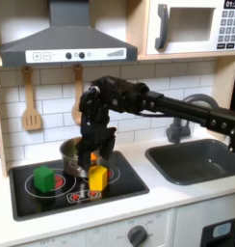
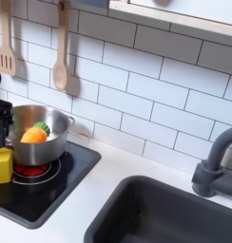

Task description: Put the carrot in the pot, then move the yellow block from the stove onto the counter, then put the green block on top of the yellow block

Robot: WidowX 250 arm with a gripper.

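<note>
Carrot [image 2: 33,134] sits in the pot [image 2: 53,142]. Now the gripper [image 1: 93,160] hangs right above the yellow block [image 1: 97,178] at six o'clock on the stove [image 1: 129,178]; I can't tell its finger spread.

White glossy brick-pattern wall tiles [image 2: 137,85] are running behind the kitchen, two wooden utensils [image 2: 59,57] are hanging there, and a grey extractor hood [image 1: 69,39] is sitting beside a white microwave [image 1: 192,27].
</note>
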